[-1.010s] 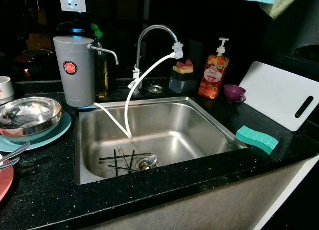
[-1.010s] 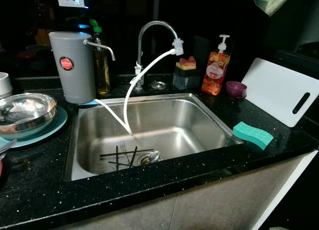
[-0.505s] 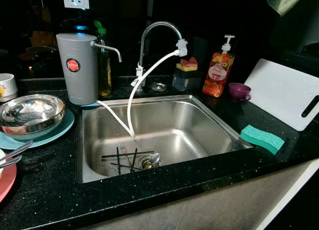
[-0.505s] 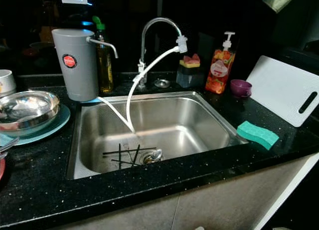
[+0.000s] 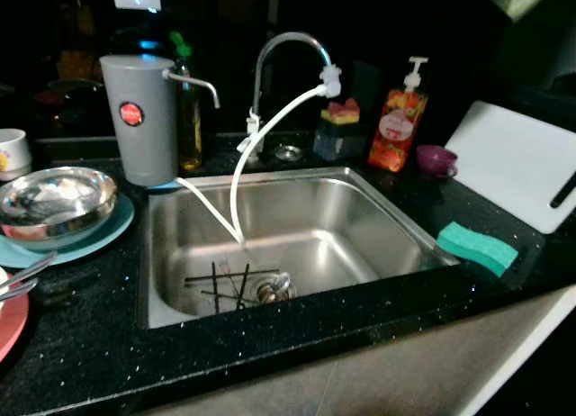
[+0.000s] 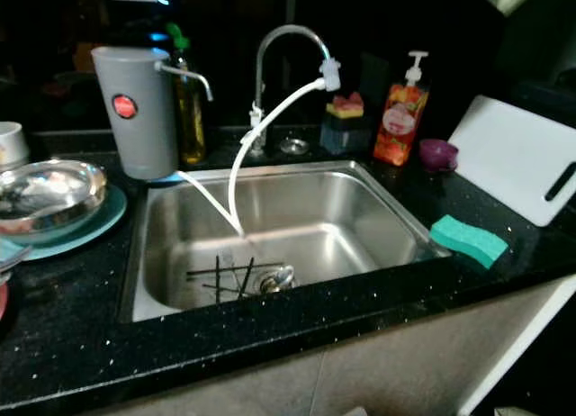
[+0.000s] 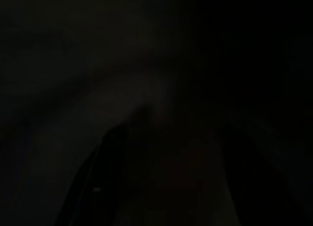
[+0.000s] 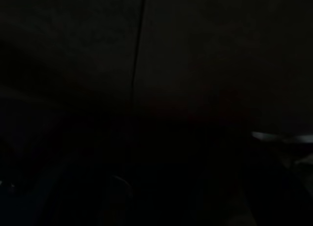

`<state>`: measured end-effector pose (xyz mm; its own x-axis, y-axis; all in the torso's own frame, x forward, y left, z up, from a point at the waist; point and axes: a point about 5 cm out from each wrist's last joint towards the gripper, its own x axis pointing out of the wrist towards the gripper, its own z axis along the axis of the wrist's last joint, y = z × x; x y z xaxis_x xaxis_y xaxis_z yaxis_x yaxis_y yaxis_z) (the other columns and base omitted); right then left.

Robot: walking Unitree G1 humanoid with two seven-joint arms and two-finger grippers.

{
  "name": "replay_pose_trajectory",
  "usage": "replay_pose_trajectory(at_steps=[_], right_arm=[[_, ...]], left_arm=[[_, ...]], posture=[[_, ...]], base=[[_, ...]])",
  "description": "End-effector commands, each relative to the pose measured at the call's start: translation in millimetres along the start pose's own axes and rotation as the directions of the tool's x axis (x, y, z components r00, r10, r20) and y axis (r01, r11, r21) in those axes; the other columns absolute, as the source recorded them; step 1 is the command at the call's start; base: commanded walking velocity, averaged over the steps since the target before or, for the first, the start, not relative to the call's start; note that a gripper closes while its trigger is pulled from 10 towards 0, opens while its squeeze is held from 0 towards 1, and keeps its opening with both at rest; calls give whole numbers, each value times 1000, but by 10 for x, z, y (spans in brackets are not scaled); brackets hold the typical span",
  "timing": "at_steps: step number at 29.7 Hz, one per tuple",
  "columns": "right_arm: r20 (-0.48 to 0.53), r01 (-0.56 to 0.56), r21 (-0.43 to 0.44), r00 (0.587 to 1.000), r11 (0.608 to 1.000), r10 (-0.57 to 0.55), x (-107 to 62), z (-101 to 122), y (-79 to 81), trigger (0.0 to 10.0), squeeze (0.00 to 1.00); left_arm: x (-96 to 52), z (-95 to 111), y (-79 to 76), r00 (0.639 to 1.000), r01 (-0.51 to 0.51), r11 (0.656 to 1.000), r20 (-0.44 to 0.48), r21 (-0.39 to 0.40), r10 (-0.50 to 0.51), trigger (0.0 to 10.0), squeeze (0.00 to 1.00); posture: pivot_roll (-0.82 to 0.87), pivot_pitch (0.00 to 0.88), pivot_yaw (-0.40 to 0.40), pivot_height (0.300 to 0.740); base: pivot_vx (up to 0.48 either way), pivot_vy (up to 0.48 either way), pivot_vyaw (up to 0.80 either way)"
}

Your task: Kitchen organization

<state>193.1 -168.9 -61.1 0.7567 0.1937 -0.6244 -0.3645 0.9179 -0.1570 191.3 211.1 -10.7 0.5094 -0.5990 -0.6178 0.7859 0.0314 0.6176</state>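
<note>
Cutlery [image 5: 236, 285] lies on the floor of the sink [image 5: 387, 220] ahead of you, steel bowl [image 5: 56, 202] far left; you cannot tell either gripper's finger state from its dark wrist view.

I see a brushed steel sink [image 5: 360, 200] set in glossy speckled black stone counter [image 5: 81, 335], a shiny metal bowl [image 5: 54, 200], a matt green sponge [image 5: 475, 248].

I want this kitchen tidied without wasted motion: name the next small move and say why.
Probably step closer and bring the right arm up toward the green sponge. It lies loose at the counter's front edge beside the sink, away from the sponge holder behind the basin; both wrist views are dark.
</note>
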Motion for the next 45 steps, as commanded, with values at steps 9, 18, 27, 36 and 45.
replay_pose_trajectory(at_steps=[9,18,27,36,45], right_arm=[[-10,3,4,1000,1000,-2,-24,-42,22,10000,0],[-10,1,-2,1000,1000,-1,-25,-36,3,10000,0],[-11,0,-10,1000,1000,0,-25,-32,-26,10000,0],[-11,-2,-13,1000,1000,2,-13,-20,-28,10000,0],[-11,-4,-20,1000,1000,4,2,-2,-41,10000,0]], left_arm=[[-44,-45,-118,999,-31,980,-32,-198,25,10000,0],[-115,158,-242,992,111,955,84,-276,-91,10000,0],[-230,621,54,950,228,907,285,-353,-127,10000,0],[-416,926,235,889,354,912,378,-207,-259,10000,0],[-712,1090,380,828,476,878,353,-35,-435,10000,0]], posture=[[106,73,-94,740],[105,75,-100,740],[106,70,-103,740],[109,59,-104,740],[113,55,-108,740]], base=[[0,0,0],[0,0,0],[0,0,0],[0,0,0],[0,0,0]])
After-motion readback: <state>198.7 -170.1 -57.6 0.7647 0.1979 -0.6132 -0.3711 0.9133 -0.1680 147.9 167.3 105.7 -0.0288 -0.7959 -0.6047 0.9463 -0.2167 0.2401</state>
